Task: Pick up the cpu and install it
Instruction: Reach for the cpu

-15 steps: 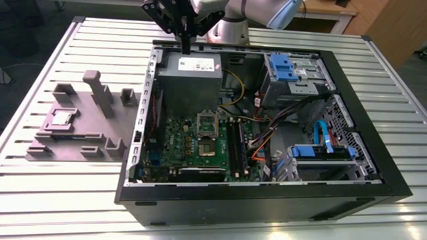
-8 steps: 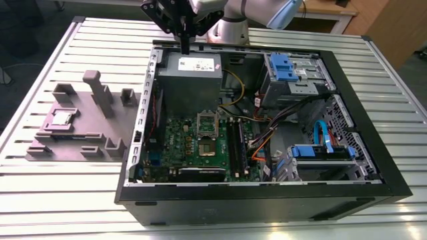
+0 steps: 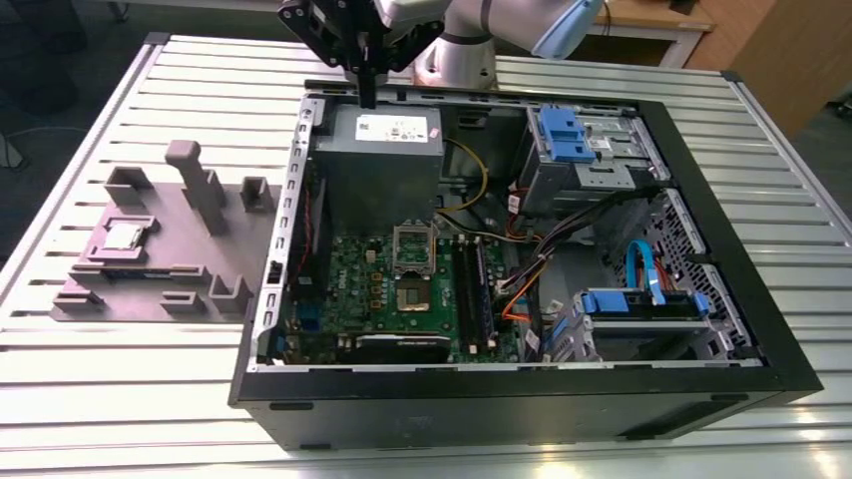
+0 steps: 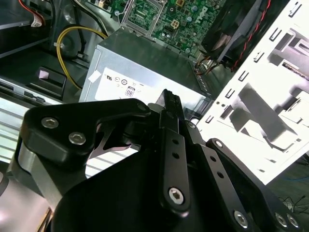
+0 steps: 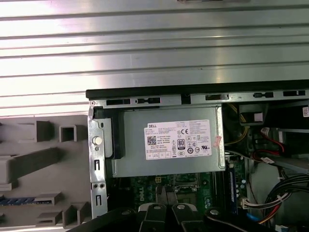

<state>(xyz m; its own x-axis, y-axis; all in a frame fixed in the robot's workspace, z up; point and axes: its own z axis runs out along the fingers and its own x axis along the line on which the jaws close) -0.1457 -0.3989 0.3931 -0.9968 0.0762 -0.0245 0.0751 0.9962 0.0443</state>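
In the exterior view the gripper (image 3: 365, 97) hangs above the power supply (image 3: 379, 140) at the far end of the open computer case (image 3: 466, 419), its fingers pressed together on nothing. The cpu (image 3: 127, 237) lies flat in the grey fixture (image 3: 200, 289) outside the case, well apart from the gripper, toward the exterior view's left and nearer. In the second wrist view the clenched fingers point at the power supply, the motherboard (image 4: 188, 19) beyond. The first wrist view agrees.

Lab, slotted aluminium table (image 3: 134, 379), open computer case (image 3: 533, 411)
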